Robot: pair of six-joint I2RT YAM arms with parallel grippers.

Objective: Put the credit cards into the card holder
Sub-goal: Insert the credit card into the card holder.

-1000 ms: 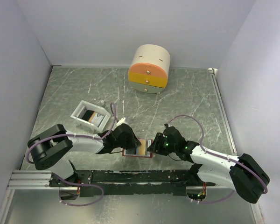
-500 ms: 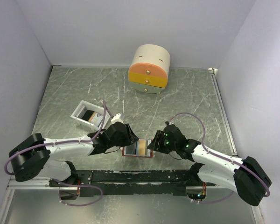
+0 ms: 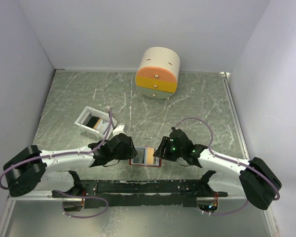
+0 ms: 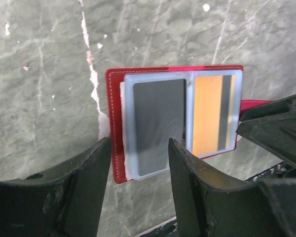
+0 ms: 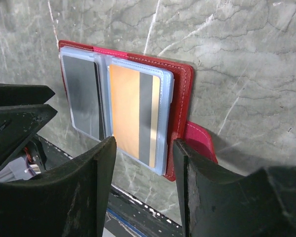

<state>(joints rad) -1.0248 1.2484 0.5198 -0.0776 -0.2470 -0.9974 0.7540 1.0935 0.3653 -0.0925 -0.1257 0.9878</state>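
The red card holder (image 3: pixel 146 156) lies open on the table near the front edge, between my two grippers. Its clear sleeves hold a dark card (image 4: pixel 158 123) on the left and an orange-gold card (image 4: pixel 209 113) with a grey stripe on the right. Both cards also show in the right wrist view, dark (image 5: pixel 84 96) and orange (image 5: pixel 130 111). My left gripper (image 3: pixel 129 149) is open and empty at the holder's left edge (image 4: pixel 113 123). My right gripper (image 3: pixel 161 150) is open and empty at its right edge (image 5: pixel 182 98), by the red tab (image 5: pixel 200 140).
A white tray (image 3: pixel 84 118) with a dark card (image 3: pixel 92 121) in it stands at the left, behind the left arm. The round cream-and-orange drawer box (image 3: pixel 158 73) stands at the back. A black rail (image 3: pixel 138 186) runs along the near edge.
The left arm has stretched out and its gripper has drawn back a little to the left of the holder. The right gripper has shifted slightly up. The holder has stayed put.
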